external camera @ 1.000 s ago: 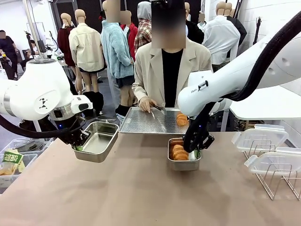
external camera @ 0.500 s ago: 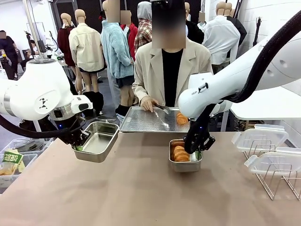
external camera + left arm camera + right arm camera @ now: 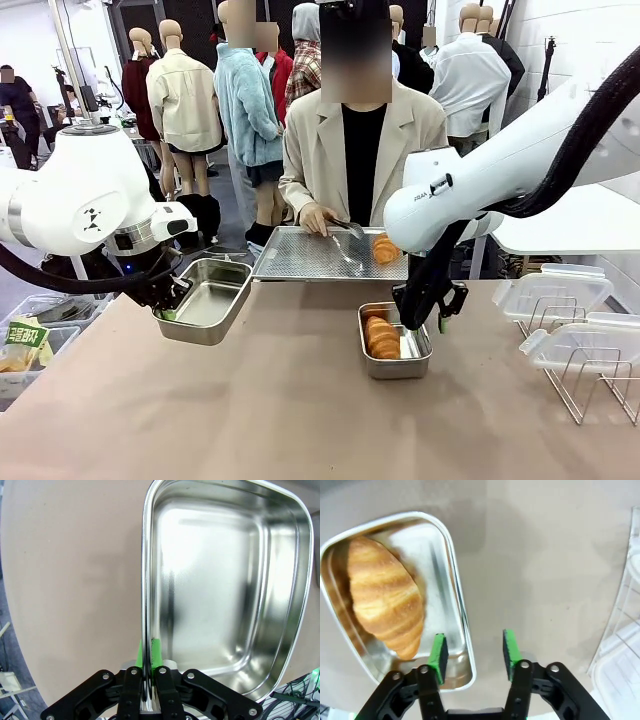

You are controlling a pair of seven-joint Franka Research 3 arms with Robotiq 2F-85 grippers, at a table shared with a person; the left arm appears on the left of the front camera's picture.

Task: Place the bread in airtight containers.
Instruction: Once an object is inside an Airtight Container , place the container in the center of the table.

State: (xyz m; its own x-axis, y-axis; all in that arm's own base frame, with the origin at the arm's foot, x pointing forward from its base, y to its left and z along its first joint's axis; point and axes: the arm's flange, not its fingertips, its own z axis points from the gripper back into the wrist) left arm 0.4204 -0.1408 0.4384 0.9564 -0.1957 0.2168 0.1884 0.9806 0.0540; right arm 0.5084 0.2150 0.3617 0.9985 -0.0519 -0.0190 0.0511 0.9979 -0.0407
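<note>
Stainless tin (image 3: 205, 298), empty, left of the tray (image 3: 300, 255): left gripper (image 3: 148, 690) clamped on its rim, presumably presenting it for loading. Second tin (image 3: 395, 362), just in front of the tray, holds bread (image 3: 381, 337). Right gripper (image 3: 472, 652) spread, empty, straddling that rim. One roll (image 3: 386, 250) waits on the tray.

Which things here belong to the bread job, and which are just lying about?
Job: bread in the middle tin; roll on the tray; empty tin in the left gripper; clear lids.
Lying about: wire rack, snack bag.
</note>
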